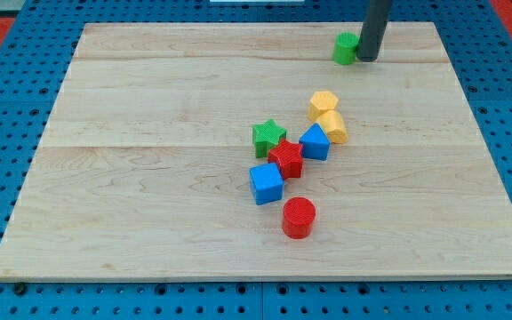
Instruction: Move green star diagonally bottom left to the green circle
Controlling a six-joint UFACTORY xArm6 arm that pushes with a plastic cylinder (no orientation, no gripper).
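Observation:
The green star [268, 137] lies near the board's middle, touching the red star [286, 158]. The green circle [346, 48] sits near the view's top, right of centre. My tip [365, 59] stands right against the green circle's right side, far up and to the right of the green star.
A blue block [315, 142] and a blue cube [266, 183] flank the red star. Two yellow blocks, one [324, 104] above the other [333, 127], lie to the upper right of the cluster. A red cylinder [298, 217] stands below. The wooden board [132, 196] lies on a blue pegboard.

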